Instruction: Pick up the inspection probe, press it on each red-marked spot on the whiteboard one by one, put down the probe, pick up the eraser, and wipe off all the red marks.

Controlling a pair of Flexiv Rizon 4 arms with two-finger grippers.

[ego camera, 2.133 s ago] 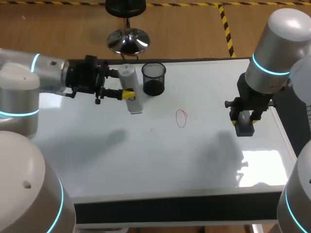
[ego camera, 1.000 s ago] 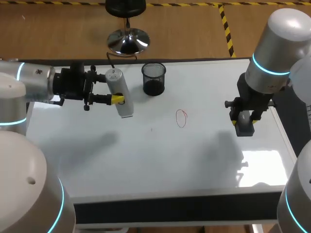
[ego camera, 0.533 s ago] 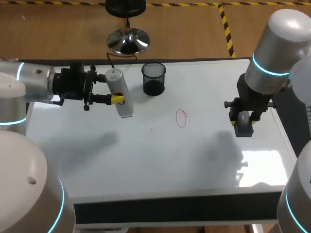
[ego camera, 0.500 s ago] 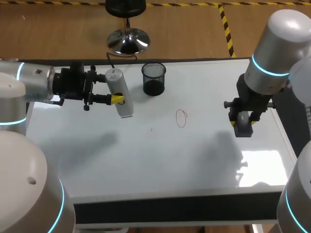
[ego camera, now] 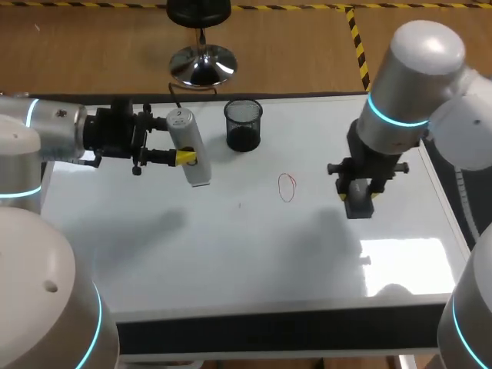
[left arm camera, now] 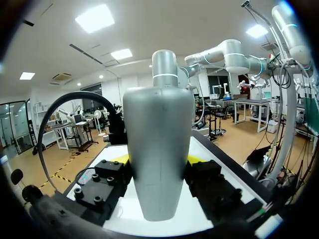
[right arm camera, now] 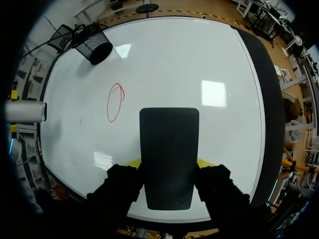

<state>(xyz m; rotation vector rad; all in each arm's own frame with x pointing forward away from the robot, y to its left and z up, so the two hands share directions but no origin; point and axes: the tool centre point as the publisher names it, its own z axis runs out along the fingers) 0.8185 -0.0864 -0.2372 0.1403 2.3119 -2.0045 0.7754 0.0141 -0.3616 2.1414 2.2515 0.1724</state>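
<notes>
The whiteboard (ego camera: 231, 246) covers the table and carries one red oval mark (ego camera: 287, 187) near its middle. My left gripper (ego camera: 184, 157) is shut on the grey probe (ego camera: 189, 146), held tilted above the board's far left. In the left wrist view the probe (left arm camera: 158, 149) stands upright between the fingers of that gripper (left arm camera: 158, 167). My right gripper (ego camera: 359, 198) is shut on the dark eraser (ego camera: 357, 206), just right of the red mark. In the right wrist view the eraser (right arm camera: 169, 154) fills the gripper (right arm camera: 168, 167), with the red mark (right arm camera: 115, 102) ahead and to one side.
A black mesh cup (ego camera: 244, 125) stands at the board's far edge, between the probe and the red mark; it also shows far ahead of the eraser as the mesh cup (right arm camera: 94, 47). The probe's end (right arm camera: 25, 111) shows to the left of the mark.
My right arm has carried the eraser leftward, closer to the red mark. My left arm drew back left with the probe about two seconds ago and has since held still.
</notes>
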